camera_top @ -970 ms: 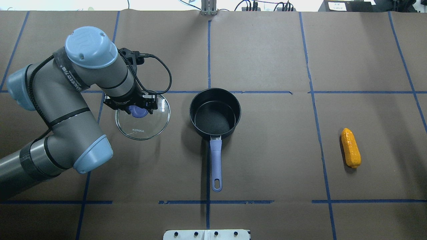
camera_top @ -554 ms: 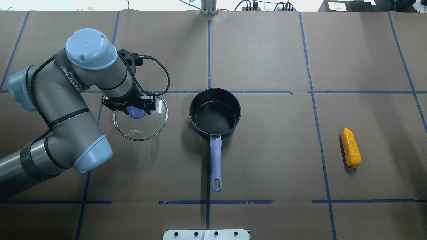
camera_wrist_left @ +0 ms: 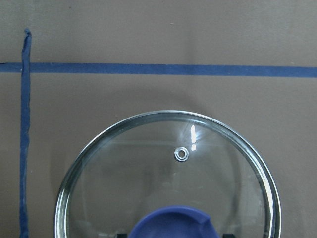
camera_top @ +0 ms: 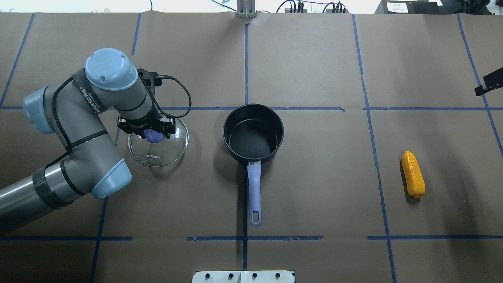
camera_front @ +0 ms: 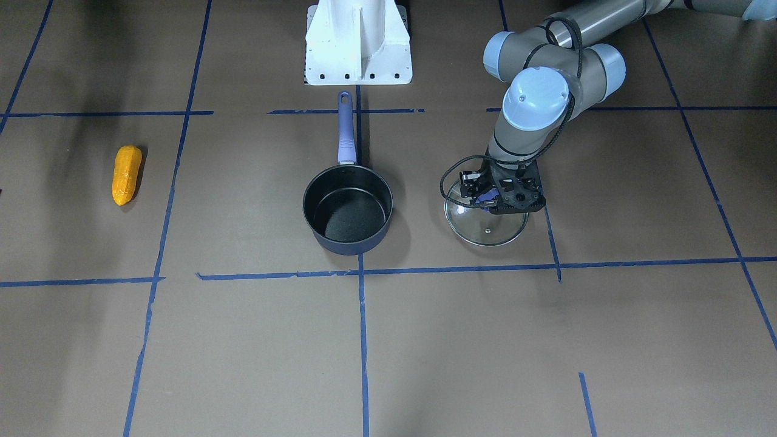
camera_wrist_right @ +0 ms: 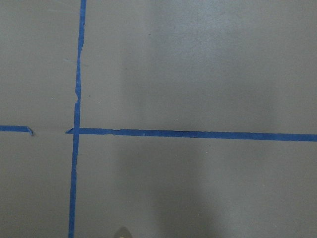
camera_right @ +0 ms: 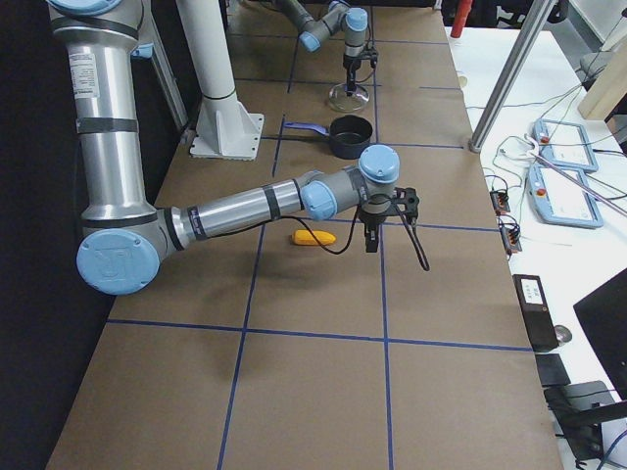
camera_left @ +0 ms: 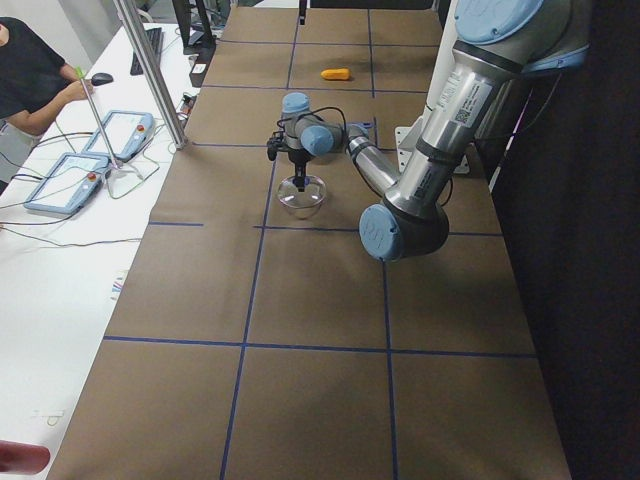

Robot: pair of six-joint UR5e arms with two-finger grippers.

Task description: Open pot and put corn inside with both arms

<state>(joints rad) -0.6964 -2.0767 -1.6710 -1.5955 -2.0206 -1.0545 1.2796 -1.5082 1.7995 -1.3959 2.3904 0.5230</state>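
Note:
The black pot [camera_top: 253,133] with a purple handle [camera_top: 254,188] stands open at the table's middle. My left gripper [camera_top: 146,131] is shut on the blue knob [camera_top: 153,136] of the glass lid [camera_top: 161,153], which is low over or on the table to the left of the pot; the lid also shows in the left wrist view [camera_wrist_left: 168,168]. The orange-yellow corn [camera_top: 413,174] lies on the table far right. My right gripper [camera_right: 370,245] hangs above the table near the corn [camera_right: 313,237]; only a black piece of it [camera_top: 489,83] shows overhead. I cannot tell whether it is open or shut.
Brown paper with blue tape lines [camera_top: 245,70] covers the table. The white base stand [camera_front: 358,42] is behind the pot handle. An operator [camera_left: 30,80] and tablets [camera_left: 75,170] are at a side table.
My left arm has carried the lid a little further left, away from the pot, and lower. A black piece of the right gripper has come in at the overhead view's right edge.

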